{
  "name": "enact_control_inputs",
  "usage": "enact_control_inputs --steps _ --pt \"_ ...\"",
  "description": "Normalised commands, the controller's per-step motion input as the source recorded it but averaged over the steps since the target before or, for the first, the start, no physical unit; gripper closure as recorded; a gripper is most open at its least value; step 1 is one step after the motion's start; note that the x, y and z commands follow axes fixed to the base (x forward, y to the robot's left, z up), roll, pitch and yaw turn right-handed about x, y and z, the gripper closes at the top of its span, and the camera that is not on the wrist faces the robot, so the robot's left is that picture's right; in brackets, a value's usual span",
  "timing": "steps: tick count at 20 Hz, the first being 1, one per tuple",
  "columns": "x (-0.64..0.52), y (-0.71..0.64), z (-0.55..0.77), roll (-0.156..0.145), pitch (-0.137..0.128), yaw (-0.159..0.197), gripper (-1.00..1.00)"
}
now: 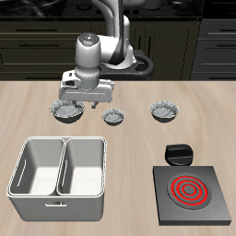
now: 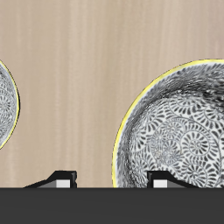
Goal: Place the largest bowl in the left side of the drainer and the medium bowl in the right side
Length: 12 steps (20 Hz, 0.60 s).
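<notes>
Three round grey bowls stand in a row at mid-table. The largest bowl (image 1: 64,112) is at one end, farther back than the drainer (image 1: 20,166); it fills much of the wrist view (image 2: 179,131), speckled inside with a yellow-lit rim. The medium bowl (image 1: 165,112) is at the other end. The smallest bowl (image 1: 113,116) stands between them and shows at the edge of the wrist view (image 2: 4,105). My gripper (image 1: 87,99) (image 2: 109,179) is open and empty above the largest bowl's edge nearest the smallest bowl; that rim lies between my fingers. Both drainer compartments are empty.
A black square hotplate (image 1: 192,192) with red rings sits near the table's front edge, beside the drainer. A small black object (image 1: 178,153) lies just behind the hotplate. Dark cabinets stand behind the table.
</notes>
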Motion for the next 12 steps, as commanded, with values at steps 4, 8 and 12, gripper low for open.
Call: enact_control_inputs --steps 4,8,12 --pt "0.0 -0.03 -0.05 0.004 0.018 -0.019 1.0" --pt "0.0 -0.03 0.03 0.018 0.019 -0.012 1.0" --pt "-0.01 0.04 0.14 0.008 -0.03 0.009 1.0"
